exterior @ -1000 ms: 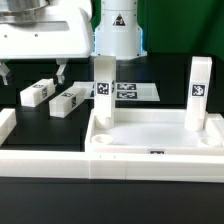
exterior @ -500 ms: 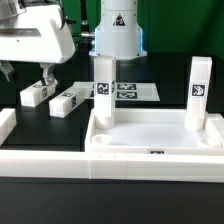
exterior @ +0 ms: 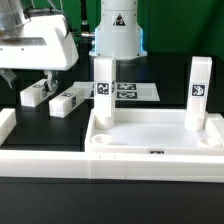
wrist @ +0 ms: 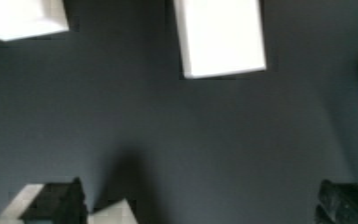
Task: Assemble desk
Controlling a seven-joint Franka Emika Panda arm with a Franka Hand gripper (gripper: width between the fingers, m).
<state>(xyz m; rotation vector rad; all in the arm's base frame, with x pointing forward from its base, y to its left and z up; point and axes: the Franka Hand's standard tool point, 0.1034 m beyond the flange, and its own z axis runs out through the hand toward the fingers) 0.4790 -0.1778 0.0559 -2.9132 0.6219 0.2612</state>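
The white desk top lies in the exterior view's right half with its rim up. Two white tagged legs stand upright in its far corner sockets, one on the left and one on the right. Two more legs lie loose on the black table, one beside the other. My gripper hangs open and empty just above and in front of the loose legs. In the wrist view its dark fingertips frame bare table, with the gripper holding nothing. Both loose legs show there, one and the other.
A long low white border rail runs along the table's front and turns up at the exterior view's left. The marker board lies flat behind the desk top. The robot's white base stands at the back.
My gripper has moved a little lower, in front of the loose legs. Its jaws stay open. The desk parts have not moved.
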